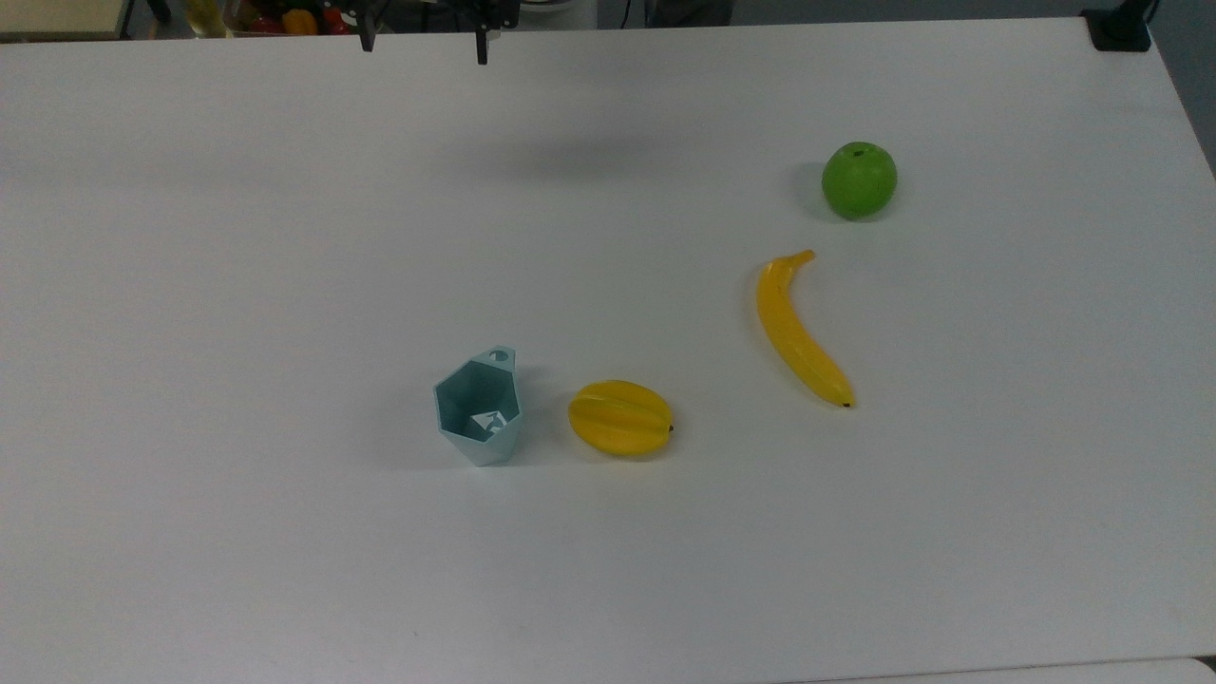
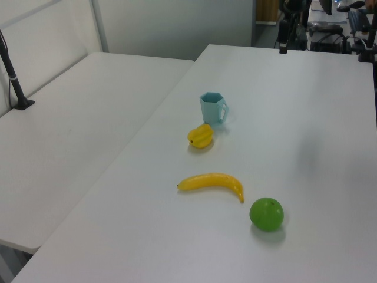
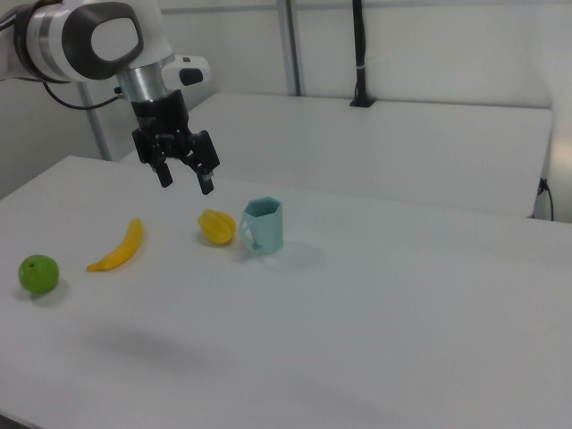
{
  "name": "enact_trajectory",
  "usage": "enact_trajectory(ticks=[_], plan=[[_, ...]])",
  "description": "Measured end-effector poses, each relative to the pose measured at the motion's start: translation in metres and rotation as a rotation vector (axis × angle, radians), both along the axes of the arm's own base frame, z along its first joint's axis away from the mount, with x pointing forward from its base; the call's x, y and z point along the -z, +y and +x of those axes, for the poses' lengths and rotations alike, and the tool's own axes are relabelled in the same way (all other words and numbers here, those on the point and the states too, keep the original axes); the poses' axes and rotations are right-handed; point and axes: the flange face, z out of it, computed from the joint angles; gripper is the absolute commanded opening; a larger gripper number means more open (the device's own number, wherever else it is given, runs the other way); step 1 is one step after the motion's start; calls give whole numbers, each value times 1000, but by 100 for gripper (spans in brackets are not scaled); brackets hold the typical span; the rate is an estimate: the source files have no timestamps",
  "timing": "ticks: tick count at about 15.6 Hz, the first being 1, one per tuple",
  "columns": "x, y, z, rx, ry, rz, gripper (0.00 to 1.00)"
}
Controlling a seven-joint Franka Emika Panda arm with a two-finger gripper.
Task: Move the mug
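Claw (image 3: pixel 186 176) is seen spread wide with nothing between its two black fingers, held high over the tabletop (image 3: pixel 375 322) and clear of every object; in the top view the two fingertips (image 1: pixel 483 49) are seen at the upper edge, well apart from each other. A white, rounded arm link and a black wrist are seen above it in the right view. The mug (image 1: pixel 480 407) is stood upright on the tabletop: pale teal-blue, matte, faceted walls, hexagonal rim tapering to a narrower base, small loop handle. In the top view it is placed left of centre and toward the bottom, with the handle pointed to the top of the frame. Just beside it, on the top view's right and not touching, a yellow ridged star fruit (image 1: pixel 620 417) with a glossy skin is laid on its side. Further to the top view's right a smooth, curved yellow banana (image 1: pixel 796 332) is laid flat, and a round, shiny green apple (image 1: pixel 859 180) is set above it, apart from it. The tabletop is plain white, flat and matte. In the right view the mug is seen below and to the right of the claw, with a clear gap between them.
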Motion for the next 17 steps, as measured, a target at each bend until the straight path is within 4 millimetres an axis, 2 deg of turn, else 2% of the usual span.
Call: enact_trajectory(ticks=[10, 14, 17], plan=[[10, 1, 4, -2, 12, 1, 100], [36, 12, 38, 36, -87, 35, 100], [71, 25, 64, 82, -141, 46, 100]])
